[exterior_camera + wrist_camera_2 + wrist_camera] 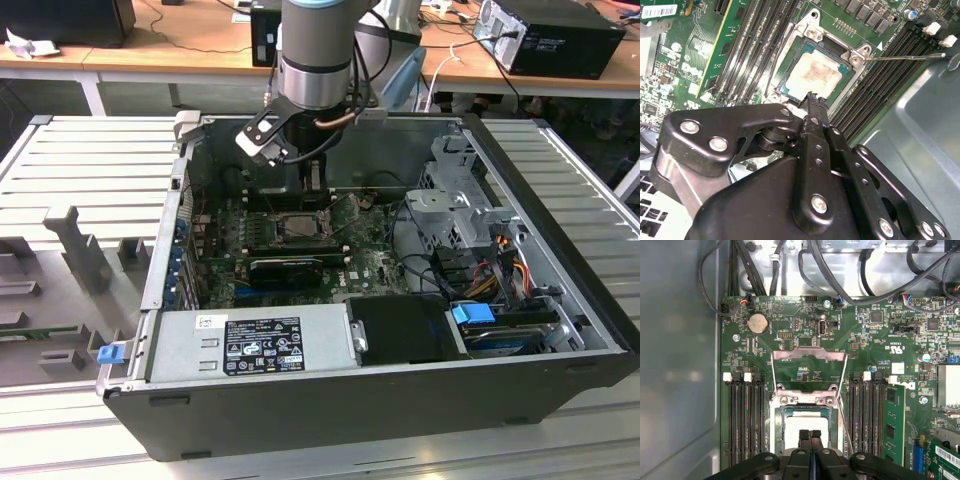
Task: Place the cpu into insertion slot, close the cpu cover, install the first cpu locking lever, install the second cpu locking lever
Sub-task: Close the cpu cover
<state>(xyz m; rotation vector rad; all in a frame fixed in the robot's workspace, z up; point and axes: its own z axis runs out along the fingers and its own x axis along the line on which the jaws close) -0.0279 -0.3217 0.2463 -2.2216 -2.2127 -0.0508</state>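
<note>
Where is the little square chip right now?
In the second wrist view the cpu lies in the insertion slot on the green motherboard, between two banks of black memory slots, right by the tips of the shut pincer.

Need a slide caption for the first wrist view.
Shut gripper poised at the cpu lying in the insertion slot, cpu cover open.

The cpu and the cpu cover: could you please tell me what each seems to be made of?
The cpu: probably a metal top, dull silver-beige and matte with blotchy staining; its thin green edge suggests circuit-board laminate underneath. The cpu cover: likely thin stamped sheet metal, silver-grey with a satin sheen along its bright edges.
</note>
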